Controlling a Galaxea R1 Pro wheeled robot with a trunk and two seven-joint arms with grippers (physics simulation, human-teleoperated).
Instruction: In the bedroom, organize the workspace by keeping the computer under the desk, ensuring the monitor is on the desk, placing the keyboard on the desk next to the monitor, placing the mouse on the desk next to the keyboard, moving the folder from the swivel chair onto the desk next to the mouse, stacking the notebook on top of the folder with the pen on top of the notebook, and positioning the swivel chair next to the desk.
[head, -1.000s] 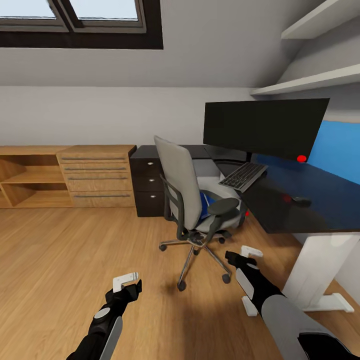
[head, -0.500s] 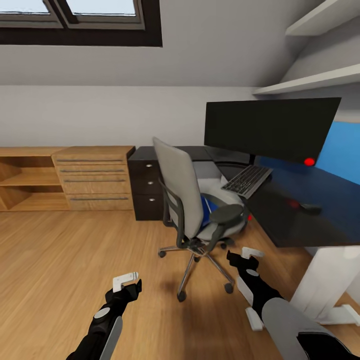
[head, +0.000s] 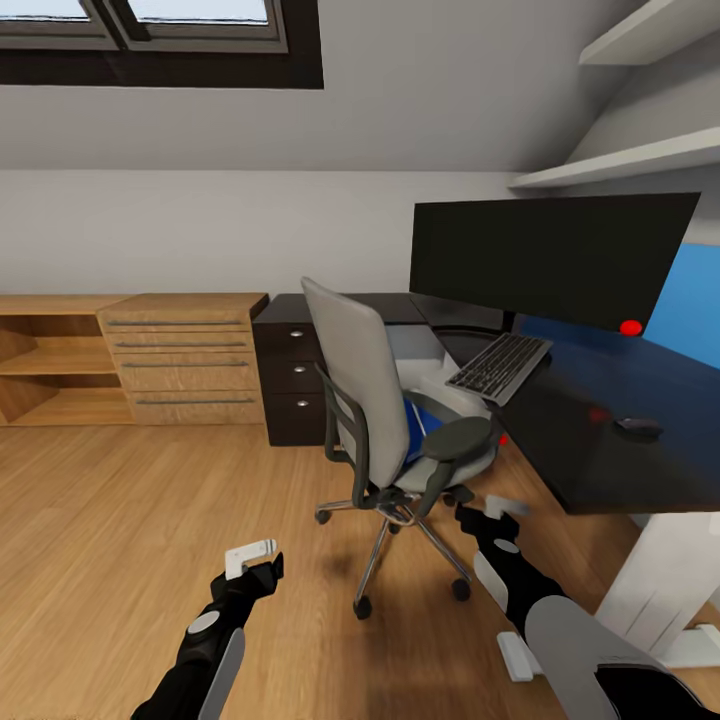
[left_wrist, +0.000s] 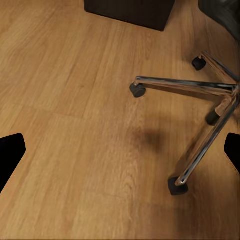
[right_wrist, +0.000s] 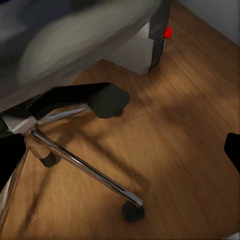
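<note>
The swivel chair (head: 360, 375) stands on the wood floor before the desk (head: 600, 450), its back toward me. A blue folder (head: 416, 418) lies on its seat. On the desk are the monitor (head: 550, 255), the keyboard (head: 500, 365) in front of it and the mouse (head: 638, 427) further right. The grey computer (head: 418, 348) with a red spot sits under the desk behind the chair. My left gripper (head: 255, 560) hangs open over the floor, left of the chair's chrome base (left_wrist: 200, 90). My right gripper (head: 495, 512) is open, close to the chair base (right_wrist: 80, 165). Notebook and pen are out of view.
A low wooden shelf and drawer unit (head: 185, 355) lines the back wall at left, next to the desk's black drawers (head: 290, 375). The desk's white pedestal leg (head: 660, 590) stands at my right. Wall shelves (head: 640, 160) hang above the monitor. Open floor lies left.
The whole view has shifted: the camera has moved closer to the chair and desk, which look larger. Both grippers keep their places in the picture and stay open.
</note>
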